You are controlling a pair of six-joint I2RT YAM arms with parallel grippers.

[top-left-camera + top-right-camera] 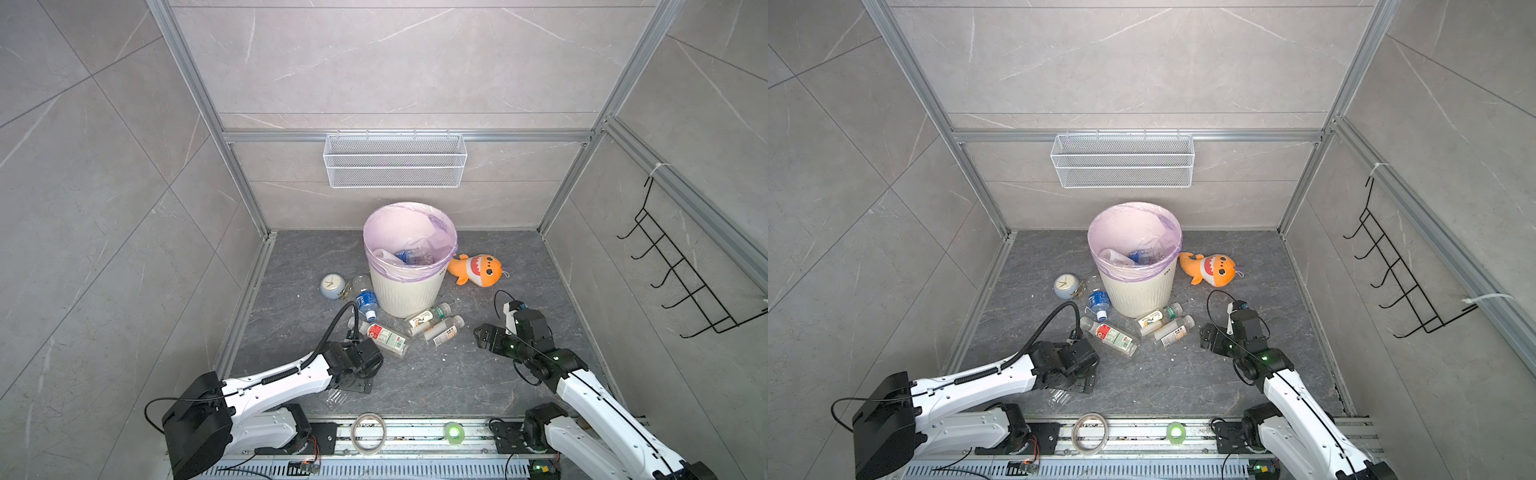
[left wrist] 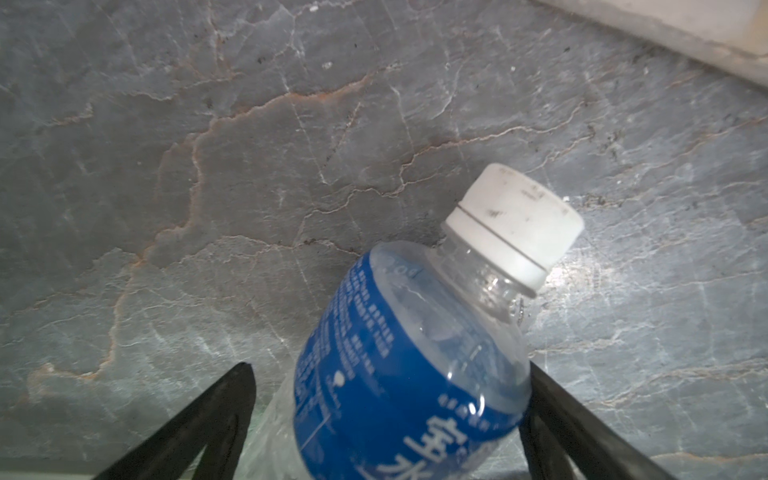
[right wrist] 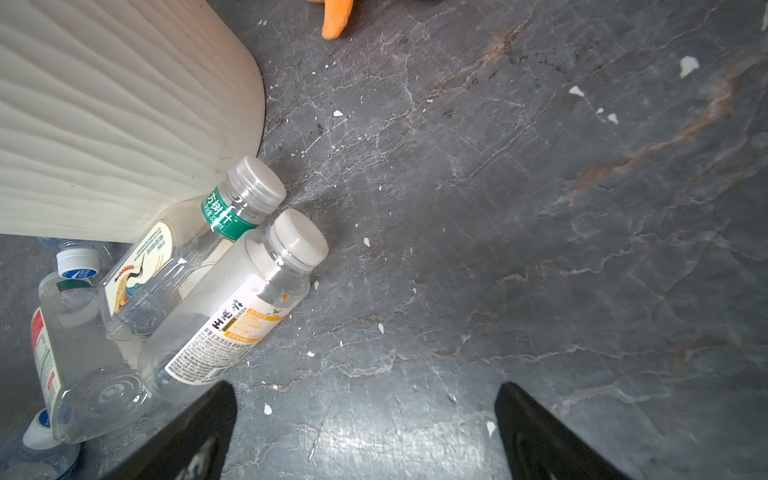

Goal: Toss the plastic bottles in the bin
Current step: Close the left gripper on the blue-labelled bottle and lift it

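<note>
**Remote operator's view, top and wrist cameras.** The left gripper [image 2: 388, 368] stood wide open over the dark grey veined stone floor [image 2: 208, 166]. A clear plastic blue-labelled bottle [image 2: 415, 332] with a white cap [image 2: 515, 216] lay on its side between the fingers. One finger [image 2: 552, 415] touched the bottle's shoulder and the other stood clear of it, so I judged nothing gripped. In both top views this spot lay near the front rail [image 1: 415, 432], well apart from the round cream-white ribbed plastic bin [image 1: 407, 291] with its pale lilac bag liner [image 1: 409, 224].

The right gripper [image 3: 365, 388] was likewise spread wide, with only bare floor between its fingers. Just beside it lay a clear white-and-orange-labelled bottle [image 3: 224, 316], touching a clear crane-labelled bottle [image 3: 166, 270] that lay close against the foot of the bin. A clear red-and-white-labelled bottle [image 1: 384, 336] and a second blue-labelled bottle [image 1: 366, 301] lay near the bin's left side. I saw crumpled bottles [image 1: 415, 257] inside the bin. A round pale-blue clock [image 1: 332, 286] and an orange plush shark [image 1: 478, 270] flanked the bin.
</note>
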